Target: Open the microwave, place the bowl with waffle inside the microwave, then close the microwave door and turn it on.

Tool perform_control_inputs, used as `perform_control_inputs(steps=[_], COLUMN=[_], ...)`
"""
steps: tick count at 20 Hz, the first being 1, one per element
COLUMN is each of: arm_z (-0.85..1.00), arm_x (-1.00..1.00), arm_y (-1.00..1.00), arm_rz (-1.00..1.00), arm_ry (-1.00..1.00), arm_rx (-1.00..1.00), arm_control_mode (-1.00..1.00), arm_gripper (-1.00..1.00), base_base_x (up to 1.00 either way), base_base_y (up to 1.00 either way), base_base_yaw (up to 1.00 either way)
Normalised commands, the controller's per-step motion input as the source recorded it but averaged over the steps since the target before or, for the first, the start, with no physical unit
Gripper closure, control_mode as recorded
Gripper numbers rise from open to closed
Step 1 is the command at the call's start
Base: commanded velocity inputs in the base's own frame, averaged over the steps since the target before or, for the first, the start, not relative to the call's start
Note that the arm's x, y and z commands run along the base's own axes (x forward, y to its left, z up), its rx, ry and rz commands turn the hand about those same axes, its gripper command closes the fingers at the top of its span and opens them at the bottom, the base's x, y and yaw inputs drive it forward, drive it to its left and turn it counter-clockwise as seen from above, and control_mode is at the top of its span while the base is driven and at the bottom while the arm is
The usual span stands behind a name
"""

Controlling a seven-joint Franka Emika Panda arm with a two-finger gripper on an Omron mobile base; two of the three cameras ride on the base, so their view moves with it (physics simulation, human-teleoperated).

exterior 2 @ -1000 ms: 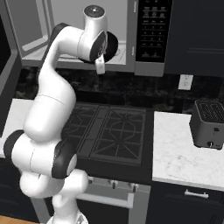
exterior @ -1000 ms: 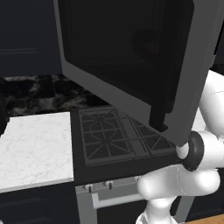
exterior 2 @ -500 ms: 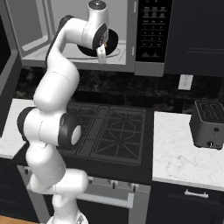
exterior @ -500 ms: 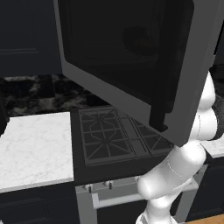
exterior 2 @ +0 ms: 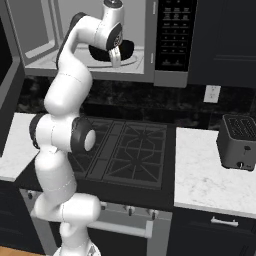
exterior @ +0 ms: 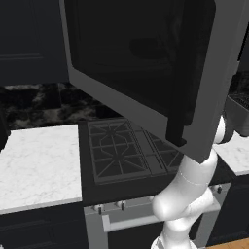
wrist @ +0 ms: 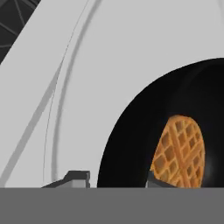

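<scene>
At the far left of the right base view the microwave door (exterior 2: 6, 95) is seen swung open, its edge running down the left border; in the left base view the same door fills the upper middle of the frame, dark glass toward the camera and its long black handle (exterior: 182, 73) running down the right side. Right of the door, in the upper left to upper middle of the right base view, the microwave (exterior 2: 150, 40) is shown with its grey cavity exposed. The bowl (exterior 2: 129, 49) is seen resting on the cavity floor, partly hidden behind the hand. The fingers (exterior 2: 116, 58) are held at the bowl's front rim. In the hand view the two tips are seen spread on either side of the bowl's near rim, the left tip (wrist: 75, 178) outside it and the right tip inside; whether they press the rim or have let go cannot be told. The waffle (wrist: 178, 151) lies flat in the bowl at the lower right of the hand view. Further right in the right base view the black keypad (exterior 2: 172, 35) is seen, and below it a stove (exterior 2: 131, 150) and a toaster (exterior 2: 237, 142) on the white tabletop (exterior 2: 205, 180).
</scene>
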Motion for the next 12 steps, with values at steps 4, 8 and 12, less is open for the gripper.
perform_control_inputs(steps=[4,8,12], arm_z=[0.00,-0.16,-0.71], arm_x=[-0.66,-1.00,-1.00], arm_y=[-0.01,-0.20,-0.27], arm_rz=[0.08,0.09,0.11], arm_ry=[-0.10,-0.24,-0.24], arm_rx=[0.00,0.00,0.00], arm_control_mode=[-1.00,-1.00,-1.00], arm_gripper=[-1.00,-1.00,-1.00], base_base_x=[0.00,0.00,0.00], base_base_y=[0.00,0.00,0.00], base_base_yaw=[0.00,0.00,0.00])
